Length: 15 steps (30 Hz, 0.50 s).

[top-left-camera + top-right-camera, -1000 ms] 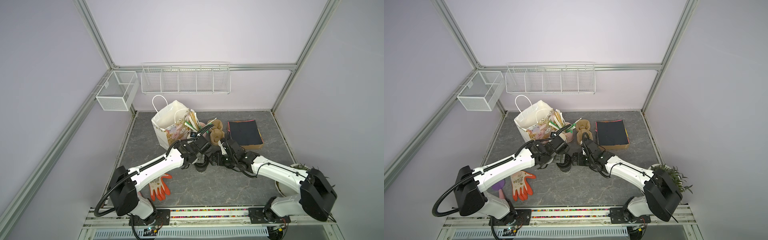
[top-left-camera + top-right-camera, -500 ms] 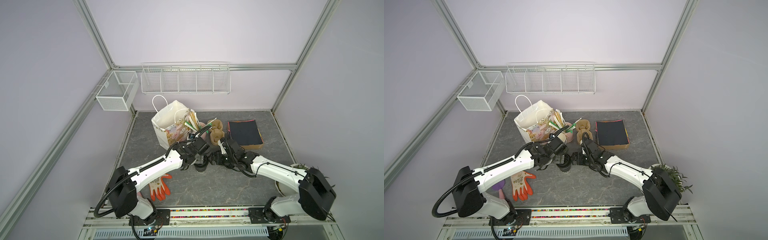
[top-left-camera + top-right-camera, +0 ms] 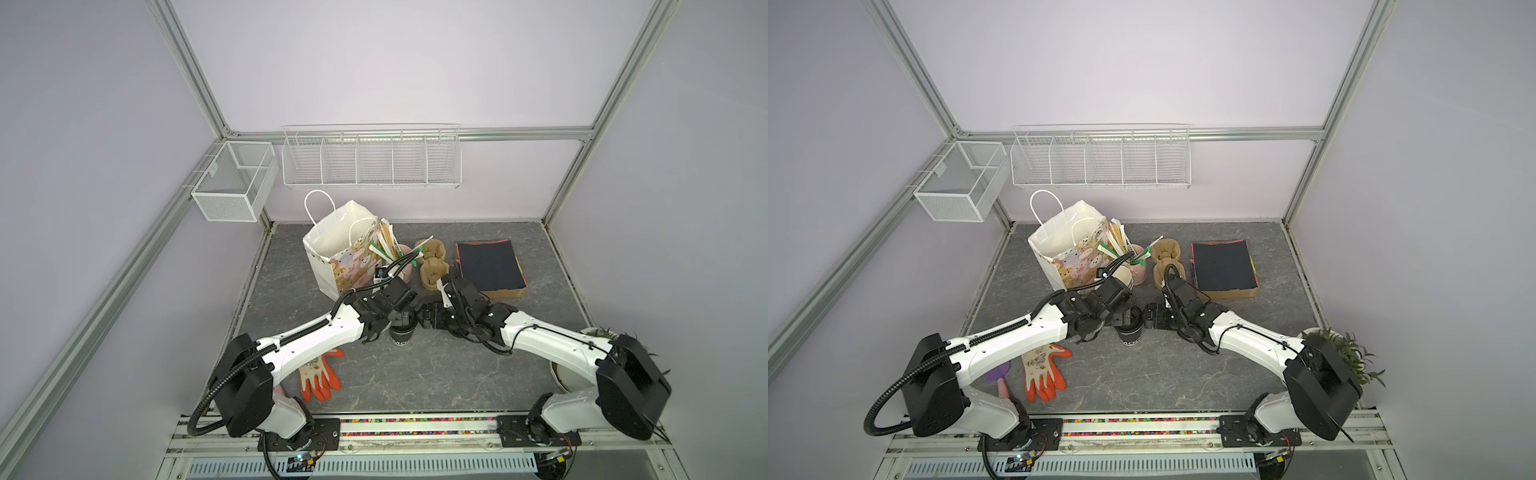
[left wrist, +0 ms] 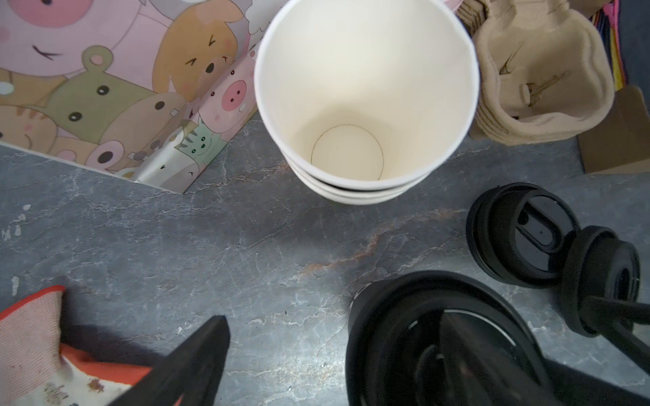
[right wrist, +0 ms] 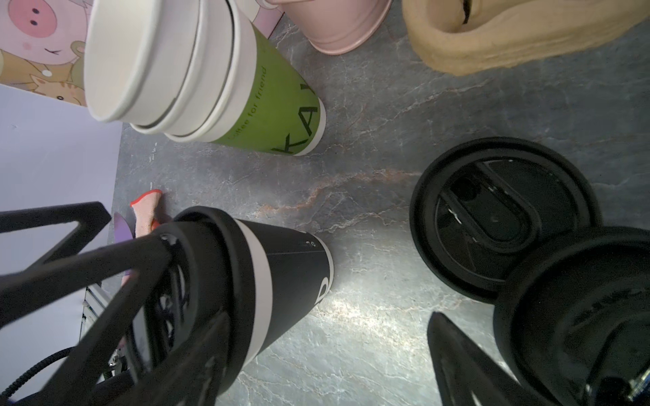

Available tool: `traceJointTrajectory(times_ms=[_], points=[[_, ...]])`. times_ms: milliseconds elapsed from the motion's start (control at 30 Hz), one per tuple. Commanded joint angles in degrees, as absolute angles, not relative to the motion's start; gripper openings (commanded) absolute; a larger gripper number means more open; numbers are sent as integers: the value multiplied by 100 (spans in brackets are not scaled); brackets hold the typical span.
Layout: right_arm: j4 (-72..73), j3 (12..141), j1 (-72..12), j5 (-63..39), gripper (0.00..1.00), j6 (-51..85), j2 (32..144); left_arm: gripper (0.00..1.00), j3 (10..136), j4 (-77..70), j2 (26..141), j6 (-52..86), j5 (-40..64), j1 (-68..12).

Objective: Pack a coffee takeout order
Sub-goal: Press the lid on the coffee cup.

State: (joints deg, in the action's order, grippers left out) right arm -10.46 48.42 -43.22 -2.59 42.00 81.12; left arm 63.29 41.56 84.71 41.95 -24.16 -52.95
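Hovering the left gripper (image 4: 332,321), wide open and holding nothing, over the upright black paper cup (image 3: 402,336), sitting under one finger rather than between both (right gripper (image 3: 431,319) just beside, grasp unclear).

The grey tabletop (image 3: 436,374) bore a paper bag (image 3: 340,253), stacked cups (image 4: 365,95), a pink cup (image 5: 337,24), a pulp carrier (image 3: 433,264), a cardboard box (image 3: 505,293), 1 black cup (image 3: 402,334), 2 loose lids (image 4: 520,235), 1 glove (image 3: 318,372).
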Motion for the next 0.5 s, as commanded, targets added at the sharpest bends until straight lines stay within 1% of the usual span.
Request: traceJointTrajectory(times_ms=[0, 367, 467], points=[[-1528, 4799, -4354, -36, 89, 4216, 8181, 94, 5924, 4851, 8706, 4122, -1937, -5321], [-1782, 5001, -4664, 78, 90, 4092, 7852, 94, 5760, 4887, 8455, 4157, -1950, -5300], [-1828, 5228, -4689, 48, 90, 4049, 7849, 94, 5748, 4915, 8436, 4156, -1991, -5291]])
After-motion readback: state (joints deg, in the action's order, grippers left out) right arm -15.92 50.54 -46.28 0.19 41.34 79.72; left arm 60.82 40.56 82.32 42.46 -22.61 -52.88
